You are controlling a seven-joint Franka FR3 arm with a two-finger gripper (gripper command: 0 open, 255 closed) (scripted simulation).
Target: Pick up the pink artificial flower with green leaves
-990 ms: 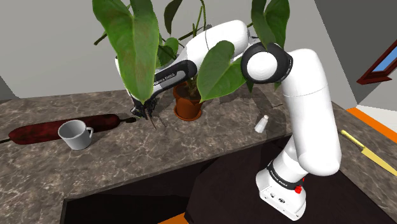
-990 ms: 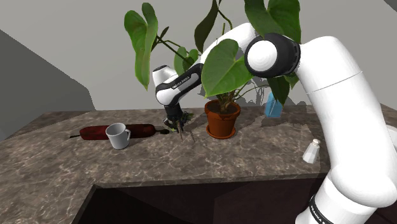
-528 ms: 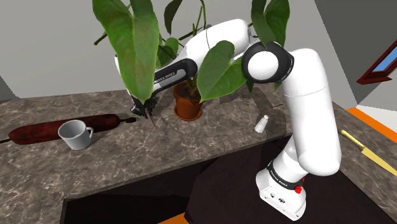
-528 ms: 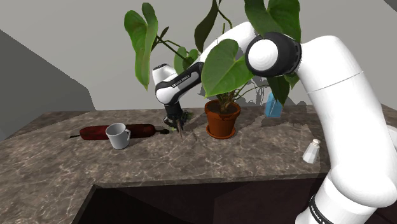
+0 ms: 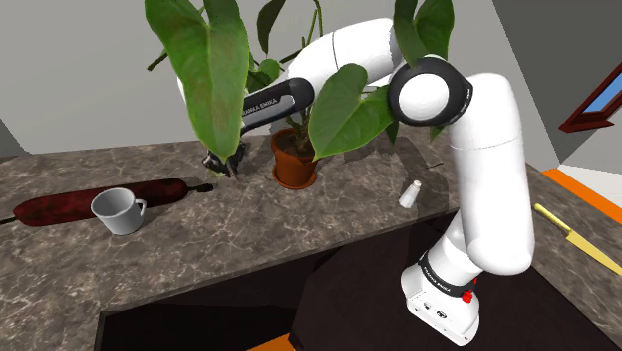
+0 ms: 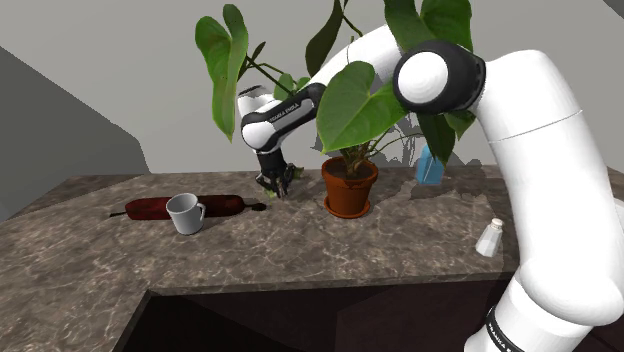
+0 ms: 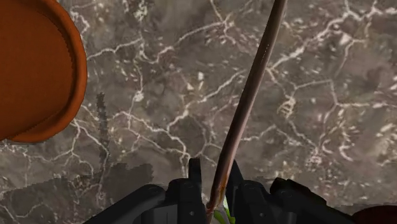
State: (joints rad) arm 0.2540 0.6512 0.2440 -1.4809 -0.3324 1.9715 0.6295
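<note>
dark red rolling pin lies flat on the countertop [image 5: 329, 214] toward the shoulder view's left edge, just behind the mug [image 5: 118, 211]. gripper [image 7: 214, 164] hangs near its thin end, beside the orange pot [image 7: 32, 70], fingers nearly closed, clasping a thin reddish-brown stem [image 7: 251, 95]; whose stem, cannot tell.

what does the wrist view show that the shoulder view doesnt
Wrist view adds: a thin reddish-brown stem clasped between the pincer's fingers, with green bits at its base. Shoulder view adds: the white mug, the white shaker, the yellow knife and the plant's big green leaves. Shared: the orange pot, the marbled counter and the pincer itself.
</note>
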